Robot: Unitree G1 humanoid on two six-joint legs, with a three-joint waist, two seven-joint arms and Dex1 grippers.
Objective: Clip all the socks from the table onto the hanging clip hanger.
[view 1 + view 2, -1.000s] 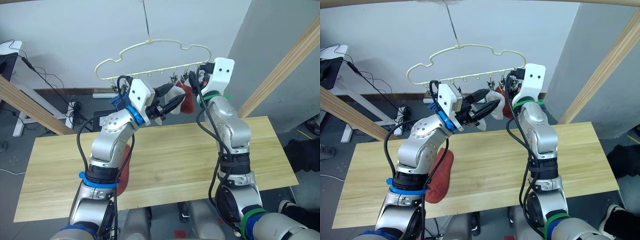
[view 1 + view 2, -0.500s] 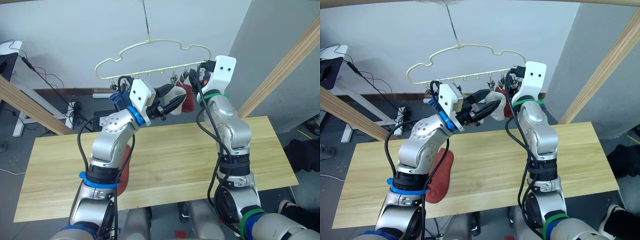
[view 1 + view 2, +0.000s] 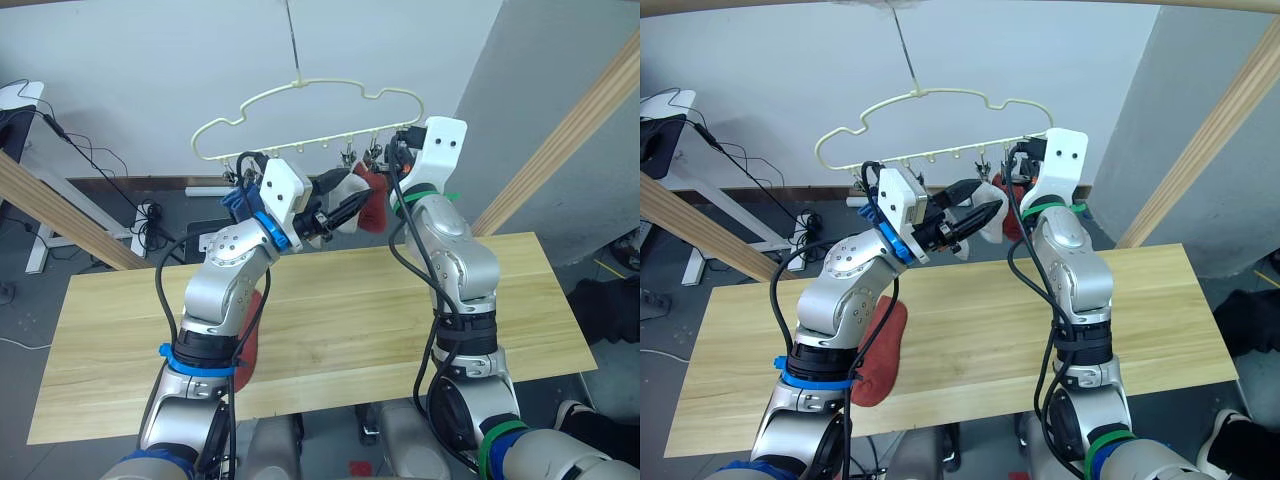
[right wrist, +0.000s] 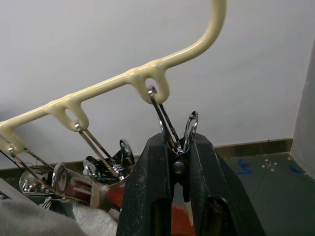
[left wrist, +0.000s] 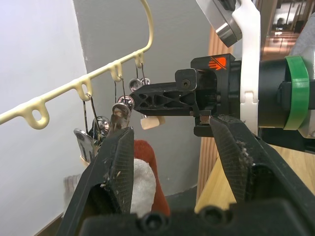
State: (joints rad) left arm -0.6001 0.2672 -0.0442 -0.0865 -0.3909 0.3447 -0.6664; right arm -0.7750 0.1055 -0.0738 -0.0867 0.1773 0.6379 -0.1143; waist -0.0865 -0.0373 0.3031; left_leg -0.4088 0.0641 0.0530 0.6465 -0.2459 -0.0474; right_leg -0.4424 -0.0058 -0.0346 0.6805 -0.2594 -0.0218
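The pale-yellow clip hanger (image 3: 300, 86) hangs on a thin wire above the far edge of the table (image 3: 340, 300). My right gripper (image 4: 173, 147) is shut on the metal clip (image 4: 171, 120) under the hanger's end loop. My left gripper (image 5: 172, 128) is open just below the neighbouring clips (image 5: 120, 109), facing the right gripper. A light grey sock (image 3: 348, 185) sits against its lower finger; whether a clip holds it is hidden. A rust-red sock (image 3: 377, 200) hangs just behind it. Another rust-red sock (image 3: 880, 350) lies on the table, partly behind my left arm.
Slanted pale wooden poles stand at the left (image 3: 60, 215) and right (image 3: 560, 140) of the table. Several free clips (image 4: 103, 167) dangle along the hanger's bar. Cables (image 3: 100, 160) and a desk leg lie on the floor behind the table.
My right gripper has shifted slightly to the left along the hanger's end. The left gripper and the grey sock stay about where they were.
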